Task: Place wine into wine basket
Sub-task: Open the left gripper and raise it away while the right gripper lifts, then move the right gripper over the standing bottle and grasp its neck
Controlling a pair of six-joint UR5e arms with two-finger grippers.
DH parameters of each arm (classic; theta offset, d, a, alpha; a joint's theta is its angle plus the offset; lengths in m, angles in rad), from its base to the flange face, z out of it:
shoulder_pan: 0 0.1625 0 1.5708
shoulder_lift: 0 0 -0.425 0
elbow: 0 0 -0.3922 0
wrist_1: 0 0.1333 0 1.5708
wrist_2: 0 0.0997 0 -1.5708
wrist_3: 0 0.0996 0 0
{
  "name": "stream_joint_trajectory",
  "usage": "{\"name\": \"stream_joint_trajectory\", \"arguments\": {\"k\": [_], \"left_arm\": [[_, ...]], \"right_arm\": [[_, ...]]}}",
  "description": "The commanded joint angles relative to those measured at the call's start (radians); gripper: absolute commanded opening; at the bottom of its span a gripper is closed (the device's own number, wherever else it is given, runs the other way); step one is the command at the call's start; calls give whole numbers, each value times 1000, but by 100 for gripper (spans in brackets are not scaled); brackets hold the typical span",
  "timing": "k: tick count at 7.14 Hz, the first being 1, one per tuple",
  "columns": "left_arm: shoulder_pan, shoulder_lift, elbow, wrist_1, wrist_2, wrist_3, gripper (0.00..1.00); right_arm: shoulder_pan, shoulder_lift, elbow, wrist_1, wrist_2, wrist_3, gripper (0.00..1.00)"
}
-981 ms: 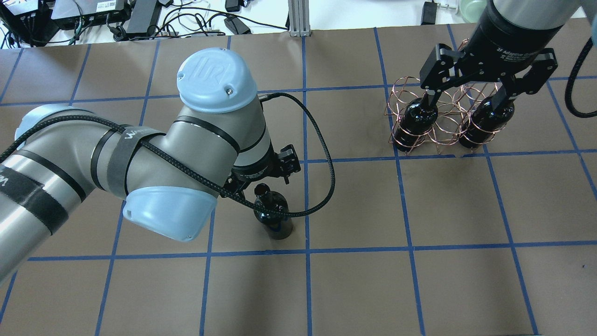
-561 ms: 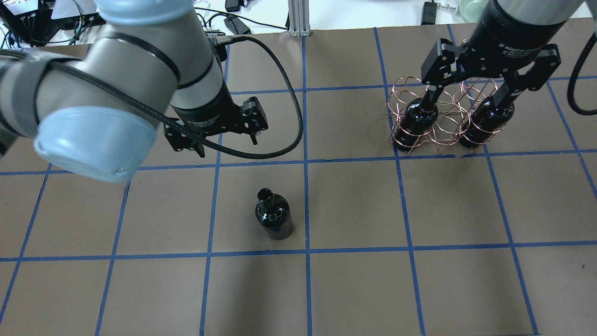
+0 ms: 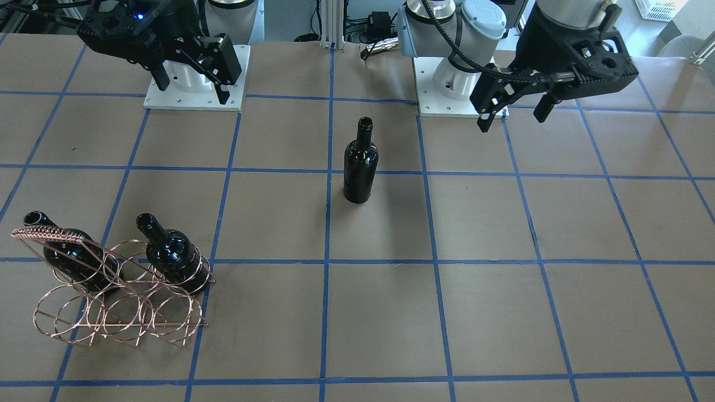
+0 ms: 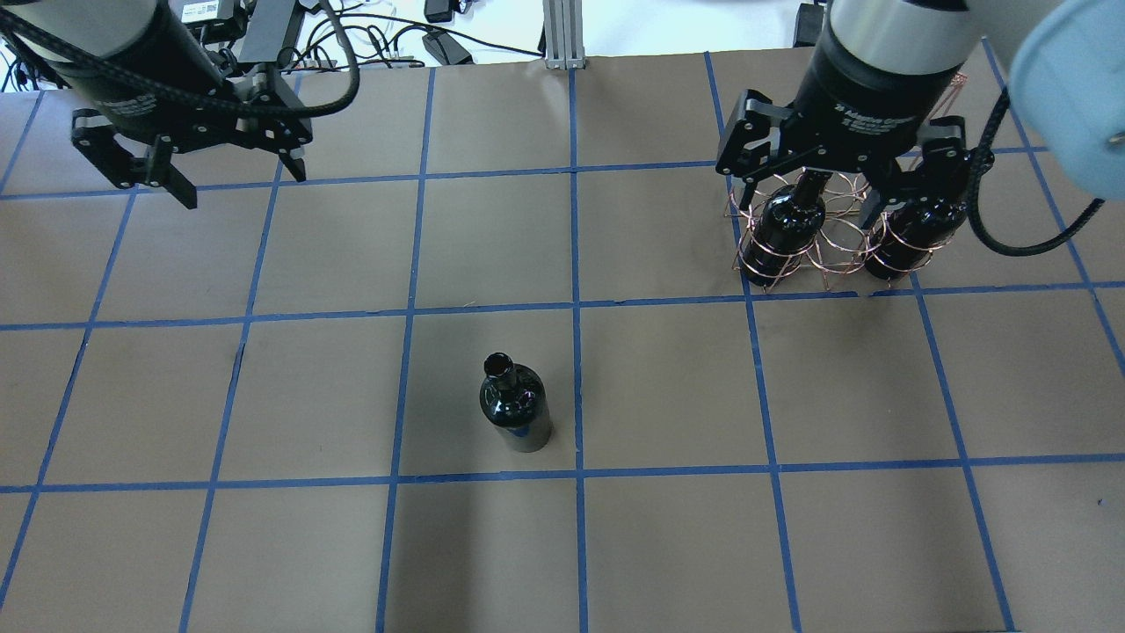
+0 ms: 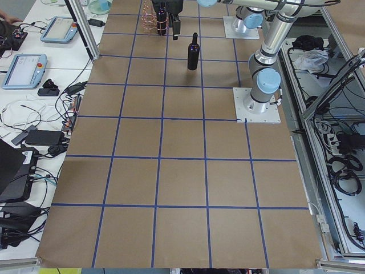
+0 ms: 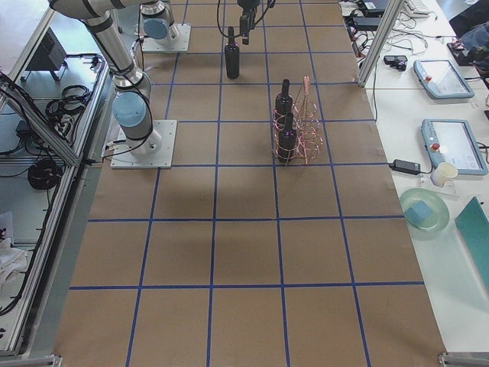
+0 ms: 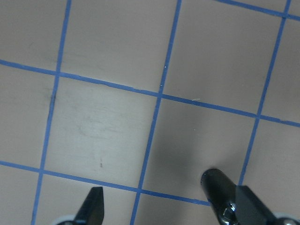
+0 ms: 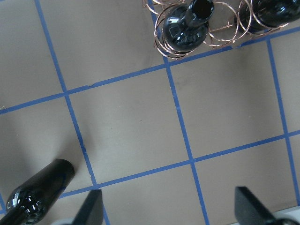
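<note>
The left end effector (image 4: 242, 186) hangs spread and empty, its fingers holding nothing, raised above the table (image 4: 668, 545) and far from the wine basket (image 3: 49, 234), at the opposite end of the workspace. The right end effector (image 3: 192, 92) is likewise released and empty. It sits high, and the overhead view places it over the wine basket, though how close it is in height I cannot tell. Its wrist camera looks down past the basket's near edge onto bare table. Outward from there, the wine (image 4: 516, 409) that remains to be placed stands upright on its base, neck up and uncorked, well apart from the wine basket on the side toward the robot's left arm, and neither end effector touches it. The wine basket itself rests on the table with two bottles (image 3: 173, 254) already seated in its rings (image 3: 120, 315), upright with necks pointing straight up. One sits at each end of the row, and the ring between them looks free, as do the lower ones. Judging by this, the task is about two thirds done: two of the three bottles are stowed. What is left is to grasp the standing wine, carry it across to the wine basket, keep it upright like the other two, and slide it into an open ring without knocking its neighbours.
</note>
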Motion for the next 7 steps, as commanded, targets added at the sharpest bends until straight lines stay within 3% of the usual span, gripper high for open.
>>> {"name": "stream_joint_trajectory", "arguments": {"k": [1,4,6,7], "left_arm": [[55,13,16,-16,46,150,99],[187,27,15,-37,35,375,100],[271,28,13,-40,32,512,100],[276,28,12,-43,31,520,100]], "right_arm": [[131,63,2,-57,4,160,98],[351,190,13,-212,4,425,96],[433,227,31,-215,4,407,93],[443,238,60,-218,6,372,84]]}}
